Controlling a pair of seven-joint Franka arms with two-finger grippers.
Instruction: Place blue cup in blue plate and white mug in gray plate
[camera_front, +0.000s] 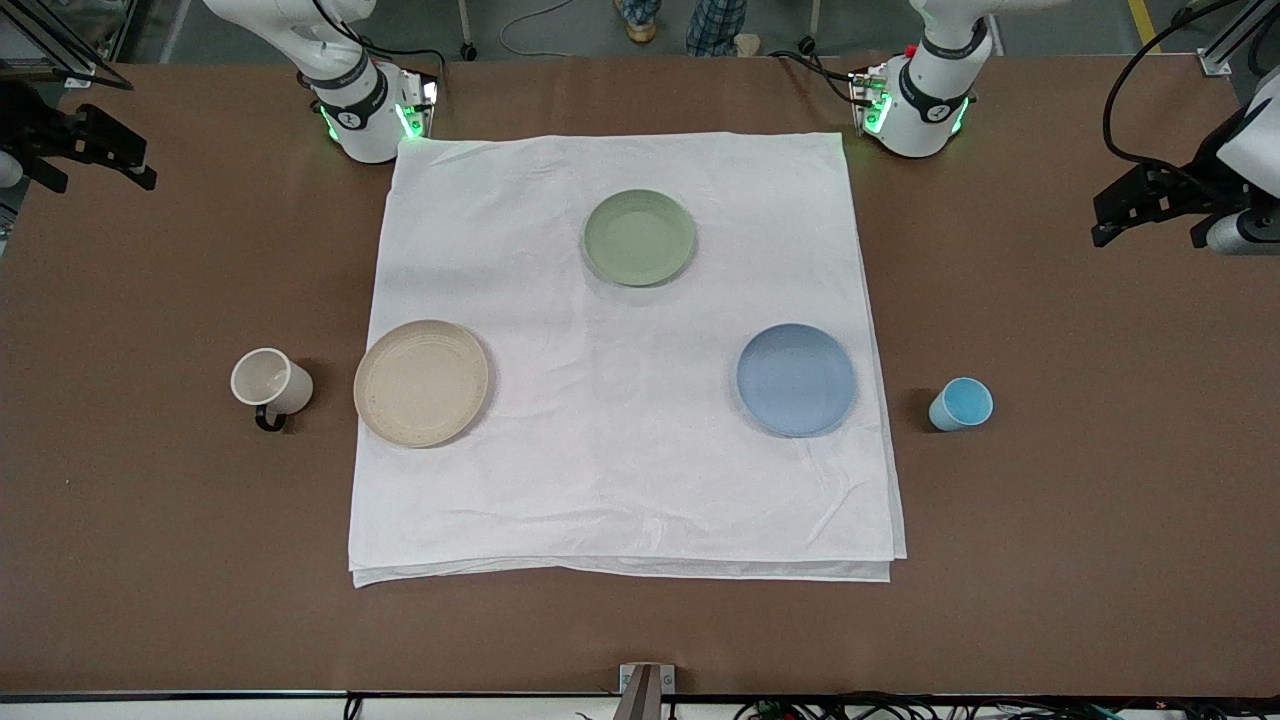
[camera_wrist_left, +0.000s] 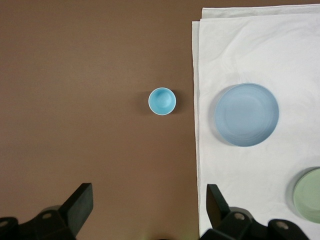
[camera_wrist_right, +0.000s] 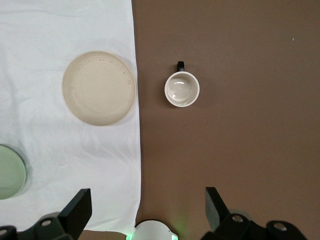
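Matt brown table (camera_front: 150, 520), faintly grainy. Wrinkled white cloth sheet (camera_front: 620, 480), folded double, soft and dull. Round matte blue plate (camera_front: 796, 379), smooth. Sandy beige plate (camera_front: 421, 383), matt, ridged with faint concentric rings. Pale green plate (camera_front: 639, 237), matt. Off-white mug (camera_wrist_right: 182, 89), glossy inside. Small light-blue cup (camera_wrist_left: 162, 100), smooth. Black matt plastic tool fingers (camera_wrist_left: 80, 202).

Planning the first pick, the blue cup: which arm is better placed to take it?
Left. The blue cup stands upright on the bare table at the left arm's end, beside the blue plate; the open left gripper hangs above it. The right gripper overlooks the white mug.
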